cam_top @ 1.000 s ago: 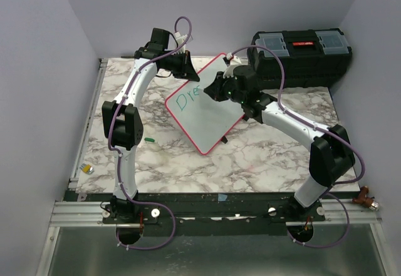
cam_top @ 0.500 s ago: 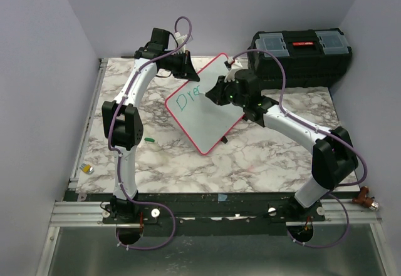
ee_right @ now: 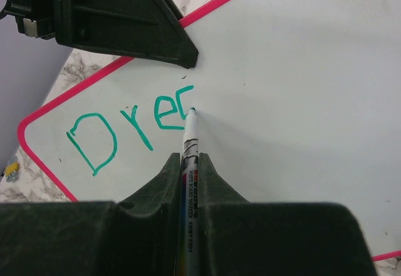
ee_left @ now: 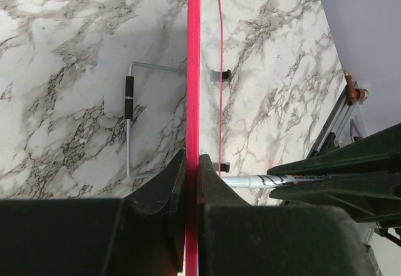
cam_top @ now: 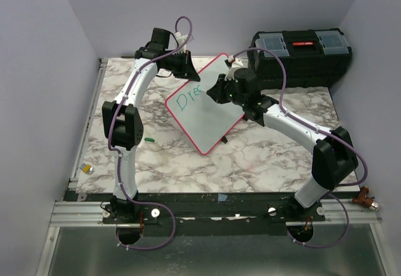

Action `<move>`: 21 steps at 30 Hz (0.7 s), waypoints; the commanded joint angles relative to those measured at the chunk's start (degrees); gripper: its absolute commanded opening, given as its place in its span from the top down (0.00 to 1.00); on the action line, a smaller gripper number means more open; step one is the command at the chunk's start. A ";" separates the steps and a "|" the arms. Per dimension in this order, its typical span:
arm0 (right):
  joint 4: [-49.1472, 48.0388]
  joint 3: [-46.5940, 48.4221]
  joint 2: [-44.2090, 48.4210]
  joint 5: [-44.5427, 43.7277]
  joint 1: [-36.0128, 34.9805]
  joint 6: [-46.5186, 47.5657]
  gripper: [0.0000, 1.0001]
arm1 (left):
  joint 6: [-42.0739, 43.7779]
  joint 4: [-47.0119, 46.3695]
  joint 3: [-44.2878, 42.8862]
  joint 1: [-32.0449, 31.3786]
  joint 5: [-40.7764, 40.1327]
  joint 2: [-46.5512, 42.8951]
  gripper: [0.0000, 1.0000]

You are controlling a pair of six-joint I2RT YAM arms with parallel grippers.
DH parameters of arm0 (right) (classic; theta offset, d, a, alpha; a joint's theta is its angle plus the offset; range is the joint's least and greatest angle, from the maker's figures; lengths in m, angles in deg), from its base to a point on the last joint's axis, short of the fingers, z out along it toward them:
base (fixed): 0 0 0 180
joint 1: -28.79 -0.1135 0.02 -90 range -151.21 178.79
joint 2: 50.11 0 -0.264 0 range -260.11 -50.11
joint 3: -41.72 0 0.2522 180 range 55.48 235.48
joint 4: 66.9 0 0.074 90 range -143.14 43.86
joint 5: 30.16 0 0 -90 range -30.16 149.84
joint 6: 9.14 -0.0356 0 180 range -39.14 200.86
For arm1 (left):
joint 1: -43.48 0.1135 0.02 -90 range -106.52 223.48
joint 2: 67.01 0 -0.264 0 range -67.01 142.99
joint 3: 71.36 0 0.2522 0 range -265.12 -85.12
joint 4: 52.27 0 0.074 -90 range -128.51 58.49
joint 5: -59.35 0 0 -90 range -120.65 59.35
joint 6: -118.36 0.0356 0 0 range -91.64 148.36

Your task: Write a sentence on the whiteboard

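While the left pincer (ee_left: 192, 161) clamps the whiteboard (ee_right: 301, 69) (red-rimmed, green letters (ee_right: 125, 132)), the right pincer (ee_right: 188, 161) pinches a marker (ee_right: 190, 139).

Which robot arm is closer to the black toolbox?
Right. The right arm reaches just in front of the toolbox; the left arm is across the whiteboard, farther left.

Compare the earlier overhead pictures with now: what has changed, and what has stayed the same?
The right gripper, shut on the marker, has edged slightly rightward in the overhead view, and the green writing looks a stroke longer after "Dre". The left gripper stays clamped on the rim of the whiteboard; whiteboard and toolbox are unmoved.
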State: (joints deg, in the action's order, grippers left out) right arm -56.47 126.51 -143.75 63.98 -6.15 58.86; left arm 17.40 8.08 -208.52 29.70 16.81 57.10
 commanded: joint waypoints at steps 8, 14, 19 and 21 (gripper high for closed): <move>1.58 4.09 -2.31 -2.33 -0.30 0.87 0.99 | 3.05 2.65 -0.84 -2.92 -0.16 -0.72 1.00; 1.58 4.67 -2.85 -1.94 -0.31 0.71 0.99 | 3.11 2.63 -0.78 -2.93 -0.13 -0.85 1.00; 1.48 4.13 -2.68 -1.77 -0.28 0.65 0.99 | 3.06 2.63 -0.80 -2.98 -0.14 -0.73 1.00; 1.49 3.83 -2.53 -1.52 -0.28 0.68 0.99 | 3.11 2.63 -0.78 -2.94 -0.11 -0.81 1.00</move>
State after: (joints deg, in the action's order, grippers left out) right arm -56.03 129.57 -145.17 62.91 -6.15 58.88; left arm 17.51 8.10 -208.87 29.37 16.73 57.10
